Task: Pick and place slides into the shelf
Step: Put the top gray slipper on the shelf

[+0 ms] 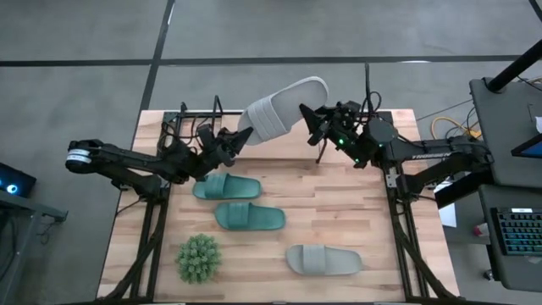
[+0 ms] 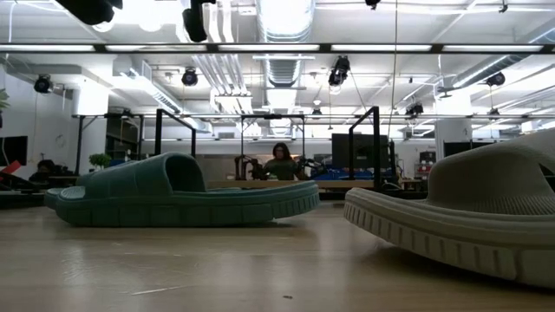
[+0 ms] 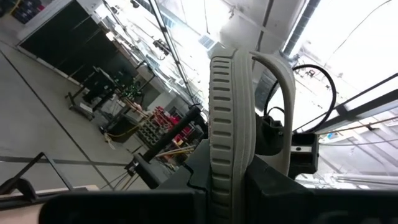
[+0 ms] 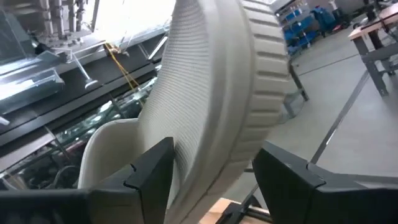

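A light grey slide [image 1: 284, 106] hangs in the air over the table's far side, above the black wire shelf [image 1: 188, 119]. My left gripper [image 1: 240, 137] is shut on its left end. My right gripper [image 1: 310, 119] is open at the slide's right side. In the right wrist view its fingers [image 4: 149, 171] stand on either side of the slide [image 4: 211, 93]; I cannot tell whether they touch it. Two teal slides [image 1: 227, 186] [image 1: 250, 218] and another grey slide [image 1: 322, 259] lie sole down on the table. My left gripper pinches the sole of the grey slide [image 3: 229, 177] between its two fingers, at the end next to the strap [image 3: 283, 99]. It comes from the table's left, slanting upward. The slide is lifted clear and stands out beyond the fingers, sole down.
A small spiky green plant [image 1: 198, 257] stands near the table's front left. In the low view a teal slide [image 2: 173, 195] and the grey slide [image 2: 486, 217] lie close to the camera. A person sits in the room far behind. Bare wood lies at the table's right.
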